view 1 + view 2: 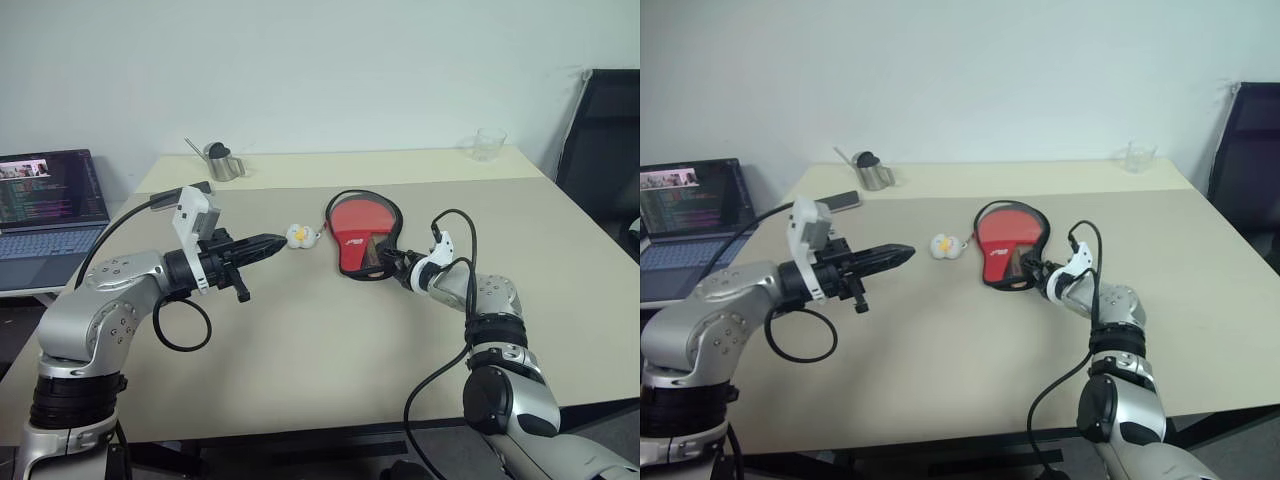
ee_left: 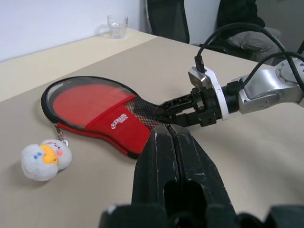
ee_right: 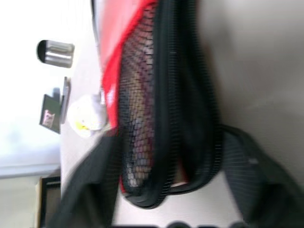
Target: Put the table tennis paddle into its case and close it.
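The case (image 1: 362,233), a black-piped pouch with a red front panel, a white logo and a mesh pocket, is seen lying flat on the beige table (image 1: 300,340) a little right of centre in the head views, its round end toward the wall and its narrow end toward the lower right. The table tennis paddle (image 2: 80,99) is seen inside it: its red face shows through the open round part of the case in the left wrist view, and a striped handle can be made out behind the mesh in the right wrist view. The right gripper (image 1: 392,262) is placed at the narrow end of the case, and its two black fingers (image 3: 92,180) are set on either side of that end, partly open; whether they are pressing on the fabric cannot be told. The left gripper (image 1: 272,243) is held above the table at centre left, pointing toward the case, with its fingers closed together and nothing between them. A small white plush charm (image 1: 300,235) with a yellow scarf is seen just left of the case, joined to it by a short chain, just beyond the left fingertips. A metal jug (image 1: 222,161) stands at the upper left of the table, a clear glass (image 1: 489,143) at the upper right, and an open laptop (image 1: 50,215) is seen at the far left edge.
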Robot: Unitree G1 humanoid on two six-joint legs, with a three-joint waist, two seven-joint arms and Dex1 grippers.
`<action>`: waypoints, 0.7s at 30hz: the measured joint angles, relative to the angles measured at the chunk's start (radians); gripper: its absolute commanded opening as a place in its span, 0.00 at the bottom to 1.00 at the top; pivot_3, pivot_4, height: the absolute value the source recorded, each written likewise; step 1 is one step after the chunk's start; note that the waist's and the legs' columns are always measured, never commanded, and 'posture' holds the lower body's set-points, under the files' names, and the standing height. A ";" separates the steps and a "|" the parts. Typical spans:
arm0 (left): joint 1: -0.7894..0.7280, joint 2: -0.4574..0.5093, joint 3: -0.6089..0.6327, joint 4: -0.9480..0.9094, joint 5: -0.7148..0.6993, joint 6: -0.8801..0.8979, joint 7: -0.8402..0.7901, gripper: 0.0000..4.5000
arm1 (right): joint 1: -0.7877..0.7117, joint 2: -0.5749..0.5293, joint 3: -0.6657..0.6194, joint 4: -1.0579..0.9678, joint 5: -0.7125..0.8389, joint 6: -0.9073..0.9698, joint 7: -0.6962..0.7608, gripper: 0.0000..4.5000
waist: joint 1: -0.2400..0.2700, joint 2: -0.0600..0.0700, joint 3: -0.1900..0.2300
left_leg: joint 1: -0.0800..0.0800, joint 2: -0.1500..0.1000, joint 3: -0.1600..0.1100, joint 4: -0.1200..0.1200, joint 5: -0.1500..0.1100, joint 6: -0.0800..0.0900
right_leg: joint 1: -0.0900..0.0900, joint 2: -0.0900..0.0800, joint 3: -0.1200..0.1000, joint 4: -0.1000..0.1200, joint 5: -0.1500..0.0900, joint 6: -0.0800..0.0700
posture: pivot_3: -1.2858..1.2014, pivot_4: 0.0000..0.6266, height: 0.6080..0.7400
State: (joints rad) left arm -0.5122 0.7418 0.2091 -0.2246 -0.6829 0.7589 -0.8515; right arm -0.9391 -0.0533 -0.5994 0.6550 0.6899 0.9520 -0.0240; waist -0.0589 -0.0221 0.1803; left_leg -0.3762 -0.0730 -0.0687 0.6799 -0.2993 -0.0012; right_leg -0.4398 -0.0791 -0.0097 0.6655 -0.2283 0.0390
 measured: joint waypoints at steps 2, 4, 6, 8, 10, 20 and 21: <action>0.000 0.000 -0.001 0.000 0.000 0.000 0.005 0.00 | 0.002 0.000 0.000 0.006 -0.001 -0.006 -0.001 0.30 | 0.000 0.000 0.000 | 0.000 0.000 0.000 0.000 0.000 0.000 | 0.000 0.000 0.000 0.000 0.000 0.000 | 0.52 0.24 1.00; -0.001 0.000 -0.002 0.000 0.000 0.000 0.009 0.00 | 0.002 0.000 0.001 0.006 0.000 -0.010 -0.001 0.16 | 0.000 0.000 0.000 | 0.000 0.000 0.000 0.000 0.000 0.000 | 0.000 0.000 0.000 -0.001 0.000 0.000 | 0.52 0.24 1.00; -0.001 0.000 -0.004 0.000 0.000 0.000 0.010 0.00 | 0.001 0.000 0.003 0.006 0.001 -0.011 0.001 0.03 | 0.000 0.000 0.000 | 0.000 0.000 0.000 0.000 0.000 0.000 | 0.000 0.000 0.000 -0.001 0.000 0.000 | 0.52 0.24 1.00; -0.001 0.000 -0.006 0.000 0.000 -0.001 0.010 0.00 | -0.002 0.000 0.006 0.006 0.001 -0.013 0.001 0.01 | 0.001 0.000 0.000 | 0.000 0.000 0.000 0.000 0.000 0.000 | 0.001 0.000 0.000 -0.001 0.000 0.000 | 0.52 0.24 1.00; -0.001 0.000 -0.006 0.000 0.000 -0.001 0.010 0.00 | -0.002 0.000 0.008 0.006 0.001 -0.015 0.000 0.01 | 0.002 0.000 0.000 | 0.000 0.000 0.000 0.000 0.000 0.000 | 0.001 0.000 0.000 0.000 0.000 0.000 | 0.52 0.24 1.00; -0.001 0.000 -0.007 0.000 0.001 -0.003 0.007 0.00 | 0.023 -0.003 0.033 -0.051 0.007 0.036 0.000 0.01 | 0.003 0.000 0.000 | -0.001 0.001 0.000 0.000 0.000 0.000 | 0.000 0.001 0.000 -0.001 0.000 0.000 | 0.52 0.24 1.00; -0.002 0.000 -0.008 0.000 0.001 -0.003 0.006 0.00 | 0.035 -0.012 0.040 -0.077 0.016 0.071 0.006 0.01 | 0.004 0.000 0.000 | -0.002 0.001 0.000 0.000 0.000 0.000 | 0.000 0.001 0.000 -0.002 0.000 0.000 | 0.52 0.24 1.00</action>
State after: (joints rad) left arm -0.5141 0.7422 0.2010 -0.2244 -0.6821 0.7560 -0.8459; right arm -0.9045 -0.0655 -0.5590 0.5783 0.7054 1.0233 -0.0185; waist -0.0549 -0.0222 0.1802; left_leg -0.3778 -0.0723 -0.0691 0.6796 -0.2993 -0.0012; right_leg -0.4403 -0.0784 -0.0101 0.6639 -0.2282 0.0391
